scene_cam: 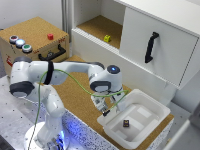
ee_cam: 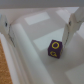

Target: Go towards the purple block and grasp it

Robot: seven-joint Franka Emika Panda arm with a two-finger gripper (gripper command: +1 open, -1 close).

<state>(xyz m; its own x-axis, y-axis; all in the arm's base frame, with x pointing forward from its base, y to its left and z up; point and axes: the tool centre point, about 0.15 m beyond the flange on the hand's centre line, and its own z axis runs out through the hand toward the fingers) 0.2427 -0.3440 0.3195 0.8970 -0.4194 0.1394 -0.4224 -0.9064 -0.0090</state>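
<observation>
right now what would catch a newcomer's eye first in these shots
The white robot arm reaching across the cork-topped table, its gripper at the edge of a white tray. Inside the tray sits the tiny dark purple block, alone on the white floor. A small yellow block rests on the open cabinet shelf behind.

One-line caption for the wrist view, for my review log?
Open gripper hovering above the purple block, which sits inside the white tray, not yet grasped.

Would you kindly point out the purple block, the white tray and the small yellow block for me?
purple block (ee_cam: pixel 54 48): wrist view, its side face.
white tray (scene_cam: pixel 161 111): exterior view, its far rim.
yellow block (scene_cam: pixel 107 38): exterior view, its front face.
</observation>
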